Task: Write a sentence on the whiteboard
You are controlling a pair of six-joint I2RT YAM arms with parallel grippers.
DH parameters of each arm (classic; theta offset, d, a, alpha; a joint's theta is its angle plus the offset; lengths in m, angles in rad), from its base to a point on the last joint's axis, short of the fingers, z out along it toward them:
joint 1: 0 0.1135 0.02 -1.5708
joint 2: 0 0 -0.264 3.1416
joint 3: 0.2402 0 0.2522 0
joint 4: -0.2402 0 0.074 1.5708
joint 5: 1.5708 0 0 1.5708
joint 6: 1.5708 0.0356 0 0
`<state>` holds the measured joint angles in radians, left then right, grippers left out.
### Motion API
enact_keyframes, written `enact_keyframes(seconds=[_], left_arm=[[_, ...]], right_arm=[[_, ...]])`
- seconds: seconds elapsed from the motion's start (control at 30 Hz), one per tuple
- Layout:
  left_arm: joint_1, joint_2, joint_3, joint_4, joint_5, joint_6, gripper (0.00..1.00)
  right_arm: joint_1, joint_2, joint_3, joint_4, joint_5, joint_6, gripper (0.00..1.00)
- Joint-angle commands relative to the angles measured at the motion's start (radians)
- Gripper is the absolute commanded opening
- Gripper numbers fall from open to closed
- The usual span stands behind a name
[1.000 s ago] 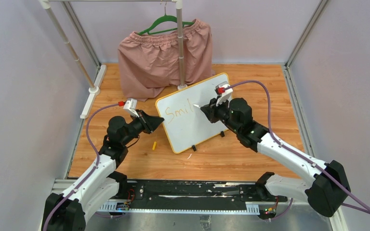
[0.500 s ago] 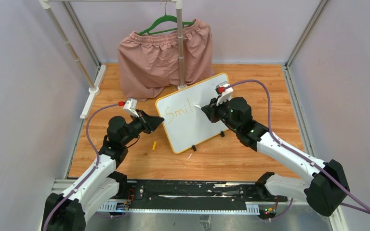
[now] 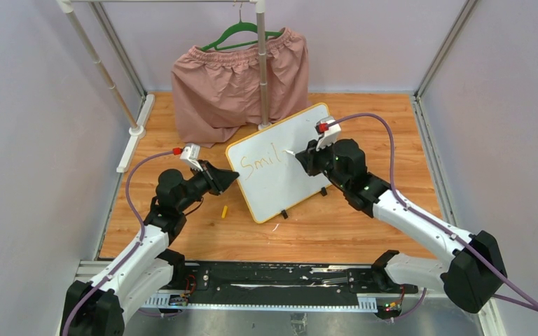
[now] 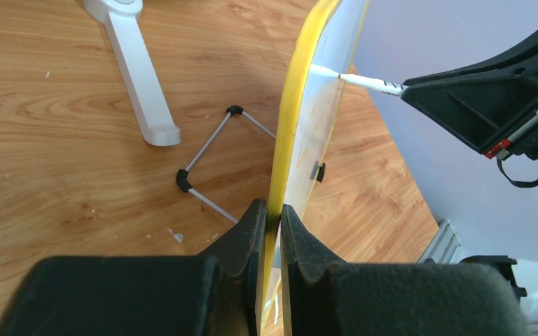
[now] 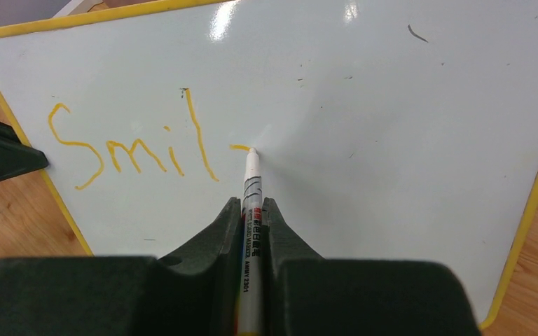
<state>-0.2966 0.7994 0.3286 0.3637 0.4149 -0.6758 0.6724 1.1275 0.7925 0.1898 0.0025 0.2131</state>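
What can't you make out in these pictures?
Right wrist view: the print on the marker is too small to read.
Left wrist view: the whiteboard stands edge-on, so its writing cannot be read.
Top view: the small yellow thing on the table is too small to name.

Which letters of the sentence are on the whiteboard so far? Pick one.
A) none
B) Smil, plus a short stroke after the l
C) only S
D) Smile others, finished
B: the sentence on the whiteboard reads Smil, and the marker tip sits at a short dash beyond the l.
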Motion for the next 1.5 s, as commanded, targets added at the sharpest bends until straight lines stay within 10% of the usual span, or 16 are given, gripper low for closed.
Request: enact_keyframes(seconds=[0.0, 1.47], left_arm=[[0.002, -0.017, -0.007, 0.018, 0.014, 0.005, 0.00], [0.002, -0.014, -0.008, 0.020, 0.013, 0.005, 0.00]], right_arm=[[-0.020, 0.013, 0.040, -0.022, 0.039, -0.003, 0.00], [0.027, 0.034, 0.036, -0.022, -0.065, 0.002, 0.00]])
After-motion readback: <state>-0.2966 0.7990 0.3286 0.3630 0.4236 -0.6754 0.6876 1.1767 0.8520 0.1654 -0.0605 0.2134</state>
